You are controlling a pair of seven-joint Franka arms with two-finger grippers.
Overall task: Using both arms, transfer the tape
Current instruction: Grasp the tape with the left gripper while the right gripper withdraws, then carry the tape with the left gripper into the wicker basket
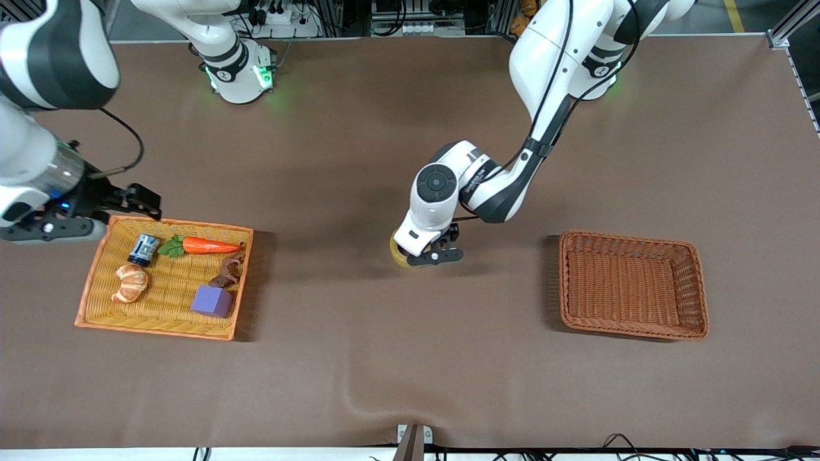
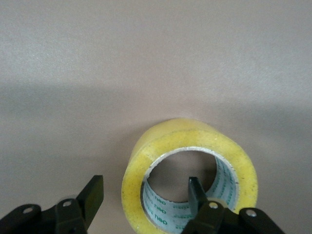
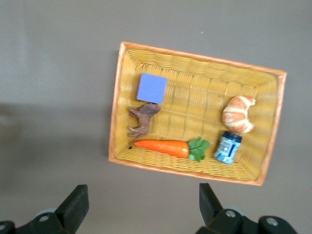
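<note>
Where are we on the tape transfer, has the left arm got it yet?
Done: the tape is out of the yellow basket and lies on the table mid-way. In hand: the left gripper is open, one finger inside the core and one outside the roll's wall, not yet closed. The right gripper waits open above the yellow basket. Left: gripping, lifting, placing, probably in the empty brown basket.

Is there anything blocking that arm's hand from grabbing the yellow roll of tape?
Nothing visible does. The left hand is open right at the tape, one finger inside the ring and the other outside its wall. The right hand waits over the table beside the yellow basket.
</note>
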